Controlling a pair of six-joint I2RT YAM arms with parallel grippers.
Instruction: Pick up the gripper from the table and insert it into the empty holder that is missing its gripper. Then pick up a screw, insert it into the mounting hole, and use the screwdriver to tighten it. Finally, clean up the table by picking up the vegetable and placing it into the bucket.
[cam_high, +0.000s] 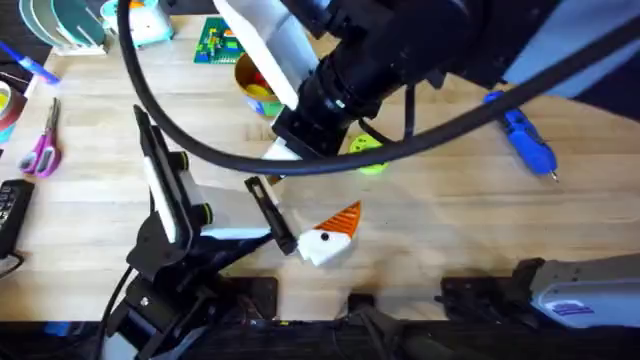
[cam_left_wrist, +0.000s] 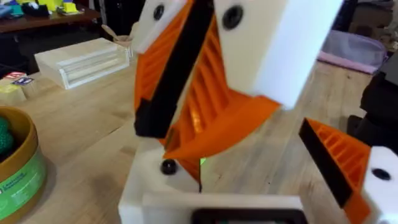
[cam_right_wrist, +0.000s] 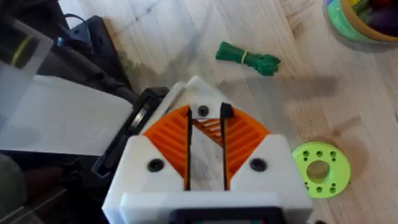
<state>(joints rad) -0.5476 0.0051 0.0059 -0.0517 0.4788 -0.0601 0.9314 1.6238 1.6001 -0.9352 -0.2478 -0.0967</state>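
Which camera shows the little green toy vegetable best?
The right wrist view: the vegetable lies whole and unobstructed on the wood beyond the right gripper. In the overhead view the raised arm covers that area, and in the left wrist view I can't pick it out.

Pale wooden table, dark shelf of clutter behind, soft even light.

A lime-green disc with holes lies flat on the wooden surface. Purple-handled scissors rest near the far left edge, just beyond a black remote-like device. A green printed card lies toward the back, and a pale wooden box with a clear front sits on the surface
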